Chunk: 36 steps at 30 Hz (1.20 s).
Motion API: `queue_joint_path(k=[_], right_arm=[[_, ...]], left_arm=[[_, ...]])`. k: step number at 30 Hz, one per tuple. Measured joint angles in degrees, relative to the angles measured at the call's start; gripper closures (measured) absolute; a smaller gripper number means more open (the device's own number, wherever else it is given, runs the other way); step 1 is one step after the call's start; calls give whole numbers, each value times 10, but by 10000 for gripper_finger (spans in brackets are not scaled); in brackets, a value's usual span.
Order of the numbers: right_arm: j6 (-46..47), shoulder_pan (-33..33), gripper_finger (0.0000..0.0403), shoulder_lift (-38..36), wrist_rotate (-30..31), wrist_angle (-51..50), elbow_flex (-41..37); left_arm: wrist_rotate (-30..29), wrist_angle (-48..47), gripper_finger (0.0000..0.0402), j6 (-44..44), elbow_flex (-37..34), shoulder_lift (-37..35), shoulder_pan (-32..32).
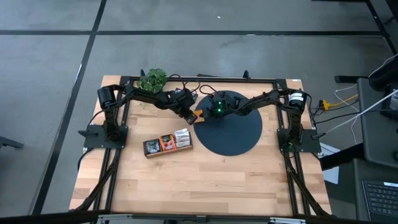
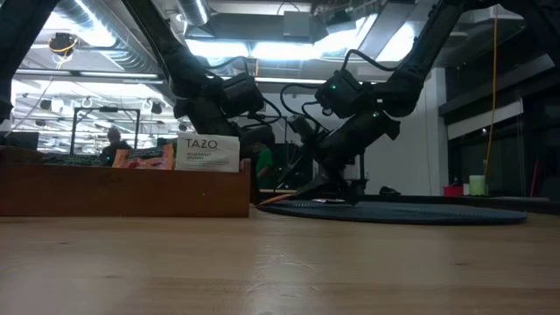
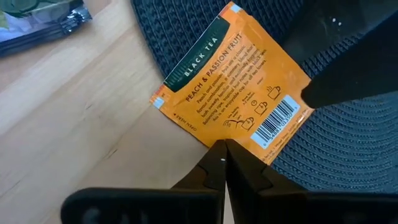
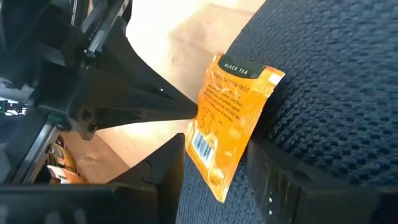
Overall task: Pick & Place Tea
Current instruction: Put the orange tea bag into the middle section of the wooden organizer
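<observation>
An orange tea sachet (image 3: 233, 84), printed "Black Tea", lies tilted over the left rim of the dark woven disc (image 1: 233, 134), partly above the wood. My left gripper (image 3: 222, 148) is shut on it from the table's left. My right gripper (image 4: 214, 168) reaches in from the right and stands open, one finger (image 4: 163, 168) on each side of the sachet's barcode end (image 4: 214, 171). In the high view both grippers meet at the sachet (image 1: 198, 115). Other tea sachets stand in the wooden tray (image 1: 168, 144). My left gripper pinches the middle of one side edge of the sachet (image 3: 231, 138) between its two fingertips. The fingers slant down from the table's left. The sachet is tilted, its barcode end (image 4: 244, 66) over the disc. Whether my right gripper's fingers touch the sachet, I cannot tell.
The wooden tray (image 2: 122, 194) stands on the table near the disc's left, with a white "TAZO" sachet (image 2: 207, 153) upright in it. A green plant (image 1: 153, 79) is at the far left corner. Bare wood (image 1: 199, 183) stretches toward the near edge.
</observation>
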Motion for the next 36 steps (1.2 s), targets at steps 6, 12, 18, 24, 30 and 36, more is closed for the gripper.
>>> queue_joint_path(k=[6, 12, 18, 24, 30, 36], right_arm=[[-4, 0, 297, 0, 1, 2, 0], [-20, 0, 391, 0, -1, 27, 0], [-23, 0, 396, 0, -15, 42, 0], [-67, 0, 398, -14, -27, 36, 4], [-235, 7, 400, -46, 24, -79, 59], [-505, 57, 401, -66, 239, -257, 170]], left_arm=[[-3, 7, 393, -15, 0, -1, 0], [13, 2, 392, -20, 0, -2, 5], [85, -26, 398, -20, 0, -41, 22], [77, -96, 397, 0, 1, -160, 42], [11, -160, 399, -65, 2, -268, 65], [35, -208, 391, -232, 2, -309, 116]])
